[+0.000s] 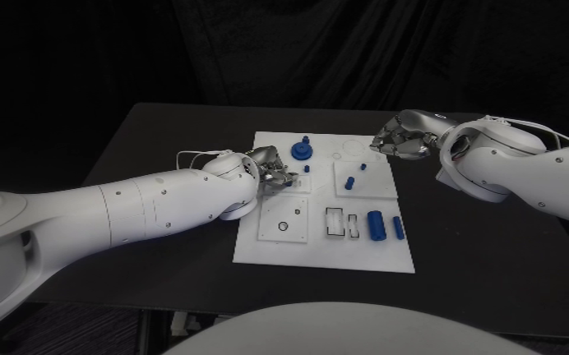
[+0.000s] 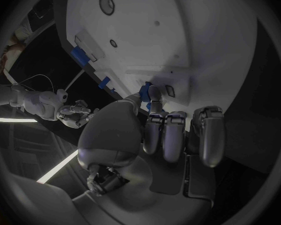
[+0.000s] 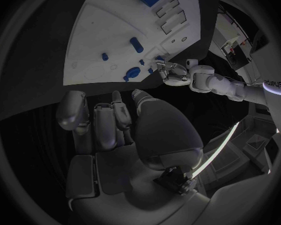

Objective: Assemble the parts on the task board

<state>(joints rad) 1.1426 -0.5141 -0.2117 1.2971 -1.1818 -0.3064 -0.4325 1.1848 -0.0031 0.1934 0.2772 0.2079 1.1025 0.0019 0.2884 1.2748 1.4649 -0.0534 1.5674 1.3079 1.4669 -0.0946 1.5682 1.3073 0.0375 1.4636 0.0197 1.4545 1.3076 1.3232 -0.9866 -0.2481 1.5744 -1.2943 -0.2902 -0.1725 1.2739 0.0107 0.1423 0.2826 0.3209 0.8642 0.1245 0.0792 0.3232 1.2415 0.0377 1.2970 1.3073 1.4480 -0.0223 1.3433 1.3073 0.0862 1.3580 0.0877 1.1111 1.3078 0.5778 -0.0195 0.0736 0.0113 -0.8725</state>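
Note:
The white task board (image 1: 270, 244) lies in the middle of the black table. On it are a blue gear-like part (image 1: 303, 151), a blue peg (image 1: 351, 182), a blue cylinder (image 1: 376, 225) and a smaller blue piece (image 1: 399, 228). My left hand (image 1: 269, 166) hovers over the board's left edge. Its thumb and a fingertip (image 2: 154, 93) meet on a small blue part (image 2: 145, 90), and the other fingers are curled in. My right hand (image 1: 401, 140) hangs at the board's far right corner with fingers (image 3: 103, 120) curled and nothing in them.
The board (image 2: 147, 30) has rectangular slots (image 1: 341, 223) and a round hole (image 1: 282, 226) in its near half. Black table (image 1: 474, 248) surrounds it on every side. My left hand (image 3: 172, 74) also appears across the board in the right wrist view.

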